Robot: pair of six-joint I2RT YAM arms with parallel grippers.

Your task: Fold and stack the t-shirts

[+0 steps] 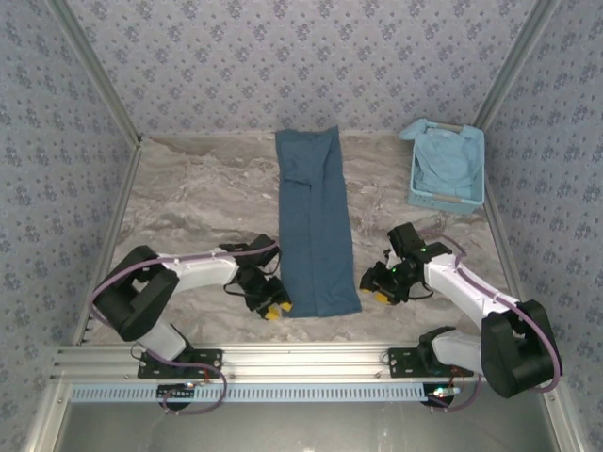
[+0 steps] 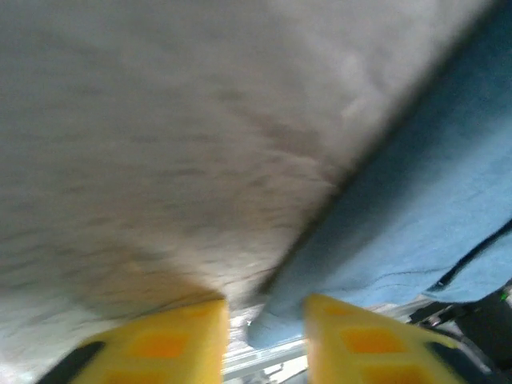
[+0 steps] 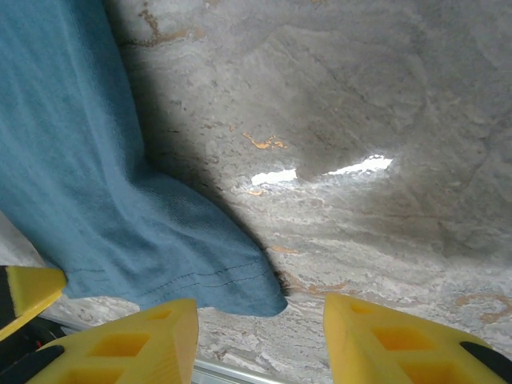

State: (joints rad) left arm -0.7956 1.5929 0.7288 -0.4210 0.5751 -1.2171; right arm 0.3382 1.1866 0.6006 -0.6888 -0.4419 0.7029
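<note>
The dark teal-blue t-shirt [image 1: 316, 226] lies folded into a long narrow strip down the middle of the table. My left gripper [image 1: 274, 311] is at its near-left corner. In the blurred left wrist view that gripper [image 2: 266, 344] has yellow fingers [image 2: 168, 344] standing apart, with the cloth's corner [image 2: 280, 316] between them. My right gripper [image 1: 382, 294] is low at the near-right corner. It [image 3: 260, 340] is open, and the hemmed corner of the shirt [image 3: 240, 284] lies flat on the table just ahead of its left finger. A paler sky-blue t-shirt [image 1: 445, 160] lies crumpled in the basket.
The pale-blue plastic basket [image 1: 448, 200] stands at the back right, close to the right wall. The marbled table [image 1: 188, 207] is walled on three sides. An aluminium rail [image 1: 301, 358] runs along the near edge just behind both grippers.
</note>
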